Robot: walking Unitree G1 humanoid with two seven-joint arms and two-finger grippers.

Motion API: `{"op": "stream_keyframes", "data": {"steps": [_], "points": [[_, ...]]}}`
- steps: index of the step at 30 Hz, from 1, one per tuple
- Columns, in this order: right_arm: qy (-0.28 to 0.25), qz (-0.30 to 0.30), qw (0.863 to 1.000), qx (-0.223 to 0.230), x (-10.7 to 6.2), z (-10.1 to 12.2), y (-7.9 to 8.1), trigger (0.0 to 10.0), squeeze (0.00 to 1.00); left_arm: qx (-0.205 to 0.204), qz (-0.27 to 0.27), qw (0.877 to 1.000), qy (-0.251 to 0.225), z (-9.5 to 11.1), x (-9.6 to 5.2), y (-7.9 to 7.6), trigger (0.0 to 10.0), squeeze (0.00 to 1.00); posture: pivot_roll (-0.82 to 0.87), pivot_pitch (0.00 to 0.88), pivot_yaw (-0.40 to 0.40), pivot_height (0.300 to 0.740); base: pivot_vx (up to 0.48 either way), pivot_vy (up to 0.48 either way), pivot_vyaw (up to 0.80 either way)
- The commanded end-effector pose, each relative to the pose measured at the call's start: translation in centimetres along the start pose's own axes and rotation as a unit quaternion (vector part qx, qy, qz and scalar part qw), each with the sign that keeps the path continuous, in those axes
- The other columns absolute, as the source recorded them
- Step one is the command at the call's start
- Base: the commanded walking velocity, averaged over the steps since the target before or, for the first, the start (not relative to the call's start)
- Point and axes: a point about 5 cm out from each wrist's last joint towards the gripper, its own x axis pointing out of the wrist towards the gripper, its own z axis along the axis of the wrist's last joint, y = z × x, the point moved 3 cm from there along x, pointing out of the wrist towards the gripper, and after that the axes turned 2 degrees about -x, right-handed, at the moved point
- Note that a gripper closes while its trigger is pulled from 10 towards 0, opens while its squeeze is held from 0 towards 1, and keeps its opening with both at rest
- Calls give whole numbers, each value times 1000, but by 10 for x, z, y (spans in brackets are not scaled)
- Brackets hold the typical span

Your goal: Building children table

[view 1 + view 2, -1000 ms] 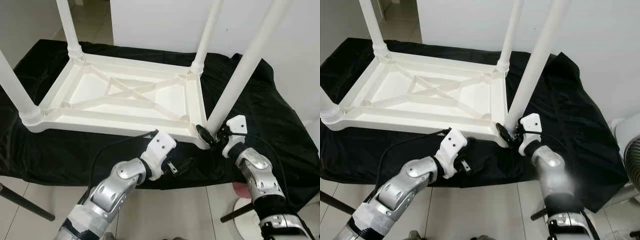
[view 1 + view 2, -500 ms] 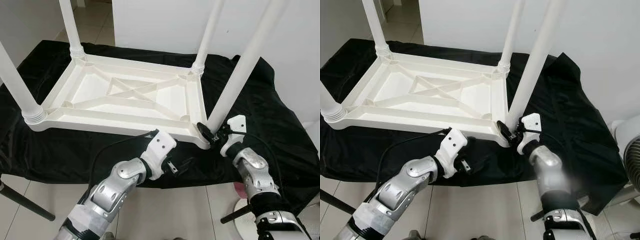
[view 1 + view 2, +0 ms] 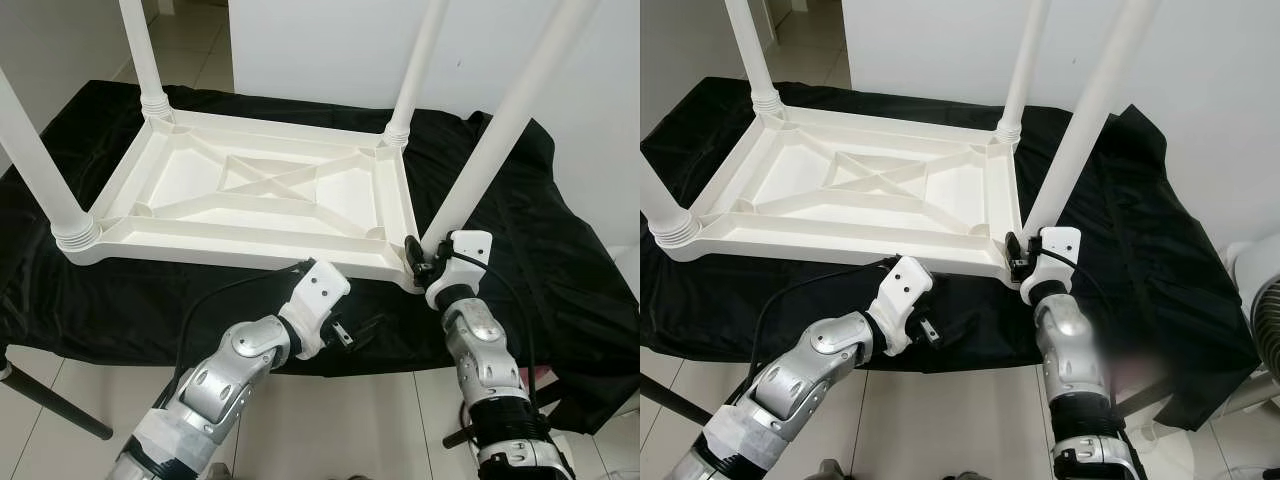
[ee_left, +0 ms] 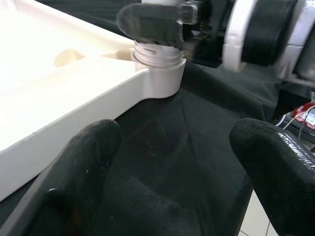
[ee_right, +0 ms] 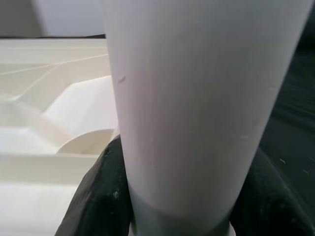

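Evidently the near-right table leg [image 3: 500,130] is sitting in its corner socket on the upturned white tabletop [image 3: 250,200], which is lying on the black cloth [image 3: 560,260]; the right pincer [image 3: 418,262] is clenching its base, probably to seat it, while the left pincer [image 3: 368,325] is hovering released nearby.

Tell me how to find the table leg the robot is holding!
Find the upside-down white table on the black cloth. Four white legs stick up from its corners. The held leg is at the near right corner, the one with the right gripper clamped round its base.

White leg [image 5: 197,108] between tool fingers [image 5: 101,196]
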Motion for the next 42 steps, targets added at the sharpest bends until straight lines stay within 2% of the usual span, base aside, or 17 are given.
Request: {"op": "stream_keyframes", "data": {"steps": [1,2,4,6,10,13,14,15,16,24,25,32,33,35,39,41,42], "points": [[18,-88,996,25,-4,-8,-11,10000,0,-3,-39,999,3,-1,0,-9,10000,0,-25,94,-59,740,0,0,0],[18,-88,996,25,-4,-8,-11,10000,0,-3,-39,999,3,-1,0,-9,10000,0,-25,94,-59,740,0,0,0],[29,-140,989,30,-4,-10,-7,10000,0,-4,-41,999,1,0,1,-12,10000,0,-23,92,-58,740,0,0,0],[33,-157,987,31,-4,-8,-1,10000,0,-6,-42,999,0,0,2,-13,10000,0,-24,91,-58,740,0,0,0],[34,-148,988,17,-2,-6,4,10000,0,-7,-41,999,0,0,3,-13,10000,0,-23,89,-63,740,0,0,0],[25,-137,990,25,-2,-4,4,10000,20,-8,-39,999,-2,1,3,-12,10000,0,-21,90,-67,740,0,0,0],[19,-131,991,19,-2,-3,3,10000,251,-8,-38,999,-3,1,3,-12,10000,0,-20,90,-70,740,0,0,0],[19,-131,991,19,-2,-3,3,10000,251,-8,-38,999,-3,1,3,-12,10000,0,-20,90,-70,740,0,0,0],[12,-122,992,27,-3,-2,4,10000,1000,-8,-37,999,-4,1,3,-12,10000,0,-19,91,-72,740,0,0,0],[-18,-88,996,14,-11,6,6,10000,1000,-11,-34,999,-4,0,2,-13,10000,0,-24,99,-76,740,0,0,0],[-18,-83,996,4,-15,5,4,10000,0,-12,-34,999,-4,0,2,-13,10000,0,-24,100,-77,740,0,0,0],[-15,-66,998,-14,-32,-2,-2,10000,0,-11,-28,1000,-1,-2,-1,-9,10000,0,-30,107,-79,740,0,0,0],[-5,-56,998,-21,-42,-8,-5,10000,0,-7,-18,1000,-2,-1,-3,-2,10000,0,-36,111,-80,740,0,0,0],[-2,-51,998,-23,-47,-11,-6,10000,0,-7,-14,1000,-2,0,-4,1,10000,0,-36,111,-80,740,0,0,0],[12,-36,999,-30,-61,-21,-10,10000,0,14,15,1000,-2,3,-7,22,10000,0,-41,106,-77,740,0,0,0],[12,-32,999,-28,-63,-21,-10,10000,0,17,19,1000,-2,4,-7,24,10000,0,-41,106,-77,740,0,0,0],[7,-27,999,-23,-64,-20,-9,0,0,22,30,999,-7,7,-7,32,10000,0,-43,104,-74,740,0,0,0]]}}
